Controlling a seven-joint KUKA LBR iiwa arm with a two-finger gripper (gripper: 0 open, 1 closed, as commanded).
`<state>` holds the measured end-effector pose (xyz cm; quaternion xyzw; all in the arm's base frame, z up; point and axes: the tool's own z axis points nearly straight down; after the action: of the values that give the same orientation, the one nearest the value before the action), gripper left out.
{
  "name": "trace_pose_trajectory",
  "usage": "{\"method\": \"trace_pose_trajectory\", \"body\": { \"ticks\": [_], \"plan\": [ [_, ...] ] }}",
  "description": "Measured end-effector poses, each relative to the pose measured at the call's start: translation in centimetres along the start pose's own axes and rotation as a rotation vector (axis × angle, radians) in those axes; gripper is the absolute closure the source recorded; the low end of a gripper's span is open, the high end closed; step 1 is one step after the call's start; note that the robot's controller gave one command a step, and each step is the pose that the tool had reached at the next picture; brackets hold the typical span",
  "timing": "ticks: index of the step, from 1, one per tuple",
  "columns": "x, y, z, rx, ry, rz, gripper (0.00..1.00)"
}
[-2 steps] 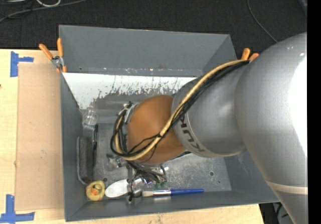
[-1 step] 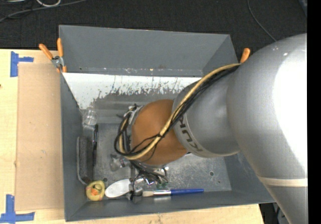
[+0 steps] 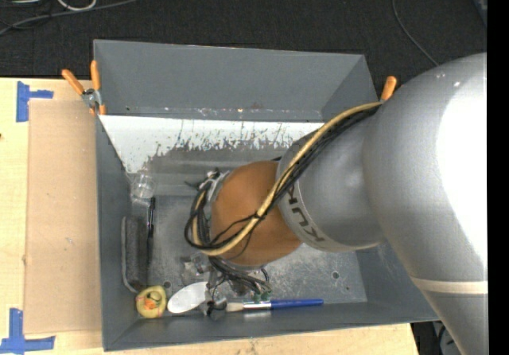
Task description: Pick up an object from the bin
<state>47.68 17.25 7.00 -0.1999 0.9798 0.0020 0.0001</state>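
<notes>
The arm's tool [image 3: 227,286], its grip impossible to tell beneath the orange cover [image 3: 246,222], hangs low in the grey bin [image 3: 238,87] above a blue pen [image 3: 278,305] and a white oval piece [image 3: 188,298].

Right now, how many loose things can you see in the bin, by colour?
Clear plastic piece: 1
Black slim stick: 1
Grey long bar: 1
Yellow round roll: 1
White oval piece: 1
Blue-and-white pen: 1
Total: 6 in sight.

Silver arm [image 3: 413,186], orange wrist cover [image 3: 242,214], looped black and yellow cables [image 3: 193,222]
</notes>
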Motion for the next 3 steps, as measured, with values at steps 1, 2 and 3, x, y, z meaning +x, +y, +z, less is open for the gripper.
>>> {"method": "trace_pose_trajectory", "body": {
  "ticks": [1,2,3],
  "plan": [
    [0.0,0.0,0.0,0.000,0.000,0.000,1.00],
    [0.2,0.0,-1.2,0.000,0.005,0.002,1.00],
    [0.2,0.1,-3.3,-0.001,0.005,0.004,1.00]
  ]
}}
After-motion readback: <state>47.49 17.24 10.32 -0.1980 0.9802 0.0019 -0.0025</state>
